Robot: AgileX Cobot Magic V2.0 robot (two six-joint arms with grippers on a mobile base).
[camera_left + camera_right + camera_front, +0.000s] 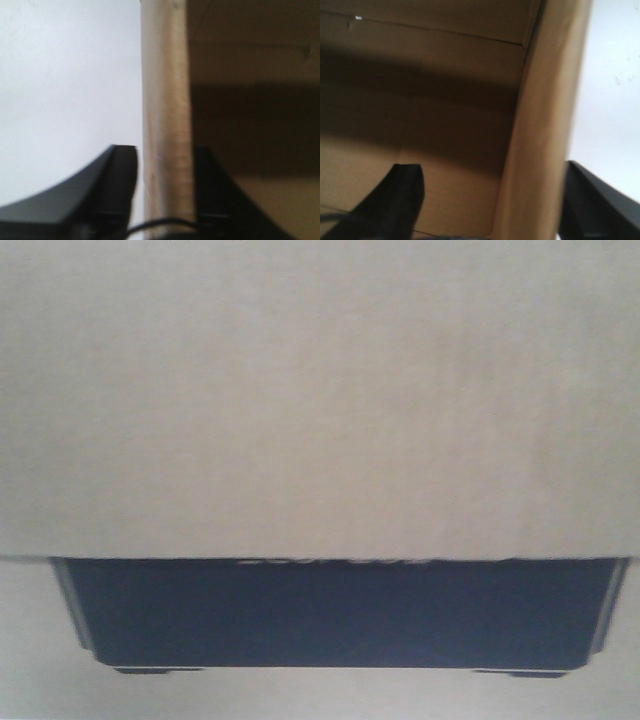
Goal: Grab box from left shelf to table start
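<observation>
The brown cardboard box [320,400] fills the front view, its black printed panel [330,615] below, the white lettering mostly cut off. In the left wrist view a box wall [167,100] stands on edge between my left gripper's [165,165] fingers, which close on it; one finger is inside the box, one outside. In the right wrist view the opposite wall [545,125] stands between my right gripper's [490,167] fingers. The outer finger [590,200] is against the wall, the inner finger [402,200] well apart from it. The shelf is out of view.
A plain white surface lies beyond the box wall in the left wrist view [65,90] and the right wrist view [615,100]; I cannot tell whether it is the table. The box blocks the whole front view.
</observation>
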